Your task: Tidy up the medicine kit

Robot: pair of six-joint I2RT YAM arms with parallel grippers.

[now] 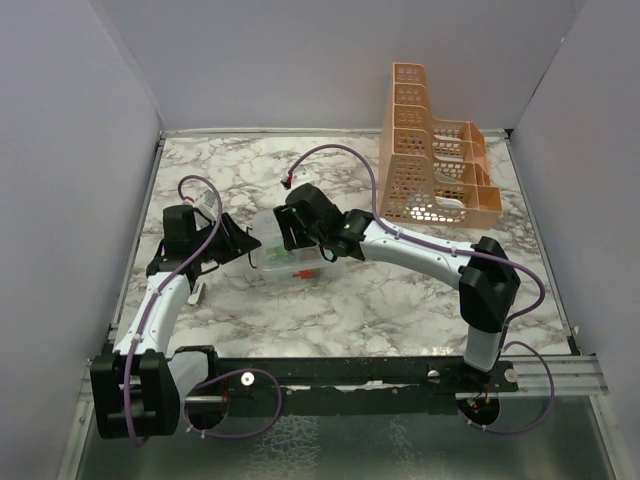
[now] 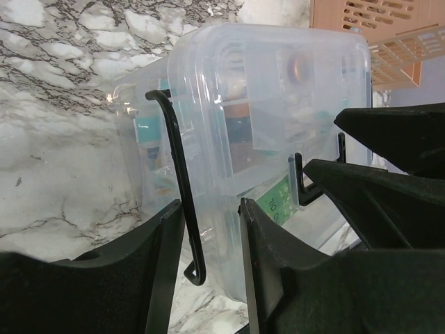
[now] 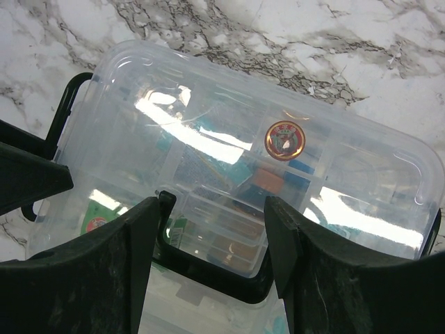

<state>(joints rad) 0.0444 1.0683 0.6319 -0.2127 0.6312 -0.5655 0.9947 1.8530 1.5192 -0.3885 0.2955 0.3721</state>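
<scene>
Counter (image 1: 400,300): marble-patterned, walled on three sides, carrying all items.

Orange rack (image 1: 430,150): tall, perforated and tiered, upright at the far right corner, well apart from the kit.

Left arm (image 1: 160,300) and right arm (image 1: 430,250): both reach inward and meet at the kit from opposite sides.

Medicine kit (image 1: 275,258): small clear box resting on the counter left of centre, between the two end effectors. Its clear lid (image 3: 208,118) is on. The contents show only as blurred coloured packets through the plastic.

Right end effector (image 3: 212,236): jaws stand wide over the lid, one finger against each outer side of the black handle (image 3: 215,287). Whether the handle is actually clamped cannot be told.

Left end effector (image 2: 212,236): jaws stand narrow at the end of the kit, astride the black side clip (image 2: 181,181) and the lid rim beside it. A firm grip cannot be confirmed.

Round red and gold sticker (image 3: 285,140): lies under the lid, near one long edge
</scene>
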